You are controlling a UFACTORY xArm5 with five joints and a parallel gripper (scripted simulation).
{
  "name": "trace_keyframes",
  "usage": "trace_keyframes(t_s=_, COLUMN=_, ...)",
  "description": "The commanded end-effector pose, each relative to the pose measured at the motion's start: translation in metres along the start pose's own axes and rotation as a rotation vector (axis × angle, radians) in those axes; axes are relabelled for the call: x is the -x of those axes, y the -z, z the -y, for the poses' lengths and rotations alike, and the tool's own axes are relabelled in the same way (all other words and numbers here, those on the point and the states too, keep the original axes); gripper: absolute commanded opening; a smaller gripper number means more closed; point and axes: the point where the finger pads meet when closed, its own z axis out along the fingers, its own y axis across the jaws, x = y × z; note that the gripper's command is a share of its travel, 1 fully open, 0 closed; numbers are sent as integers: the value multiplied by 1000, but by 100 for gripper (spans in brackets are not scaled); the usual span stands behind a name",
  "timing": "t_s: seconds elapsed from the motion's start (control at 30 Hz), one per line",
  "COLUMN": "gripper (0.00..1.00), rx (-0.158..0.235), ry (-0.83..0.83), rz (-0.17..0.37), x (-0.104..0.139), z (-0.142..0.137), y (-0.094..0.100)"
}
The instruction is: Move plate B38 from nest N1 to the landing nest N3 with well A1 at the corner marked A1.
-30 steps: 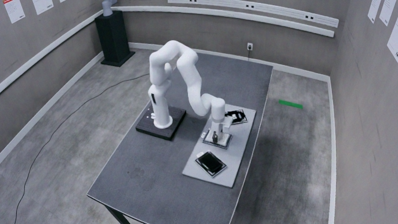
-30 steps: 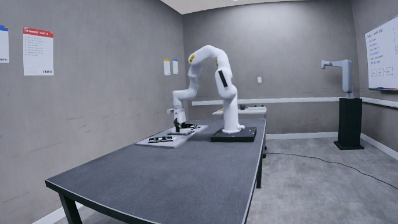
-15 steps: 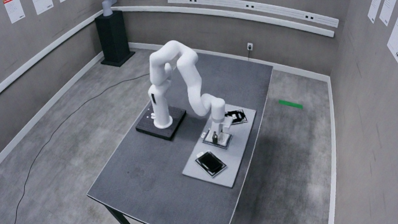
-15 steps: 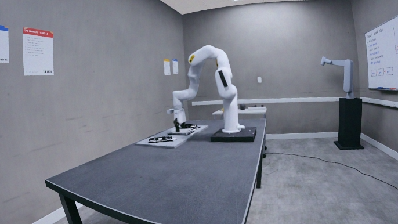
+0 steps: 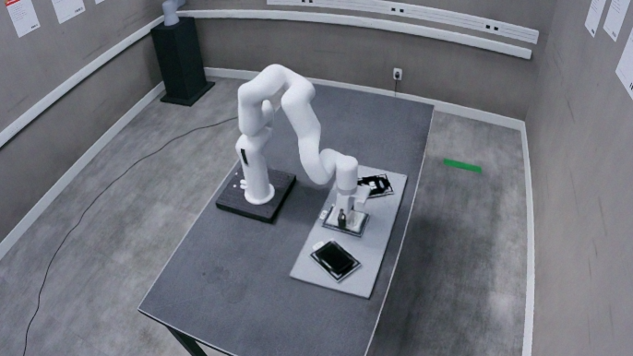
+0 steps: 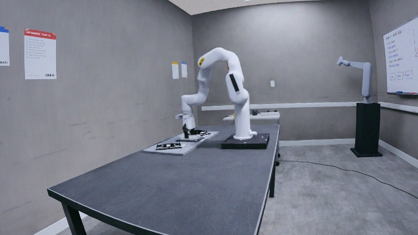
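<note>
My gripper (image 5: 342, 219) (image 6: 185, 131) points straight down over the middle nest on the light grey mat (image 5: 323, 277) (image 6: 186, 148). A pale plate (image 5: 359, 224) (image 6: 192, 138) lies flat in that nest, under the fingers. The fingers stand open at its sides; I cannot tell if they touch it. A dark plate (image 5: 335, 259) (image 6: 168, 146) lies in the near nest. The far nest (image 5: 382, 185) (image 6: 201, 133) shows only its black frame and looks empty. The labels and nest signs are too small to read.
The arm's white base stands on a black base plate (image 5: 240, 203) (image 6: 259, 141) on the dark table (image 5: 231, 286) (image 6: 183, 189), left of the mat. The mat lies near the table's right edge. A second arm on a black pedestal (image 5: 180, 60) (image 6: 367, 128) stands by the wall.
</note>
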Motion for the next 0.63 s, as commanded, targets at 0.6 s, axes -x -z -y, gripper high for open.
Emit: trace_keyframes(t_s=0.6, gripper=100, rx=-3, ry=0, rz=-3, x=-1, z=0, y=2)
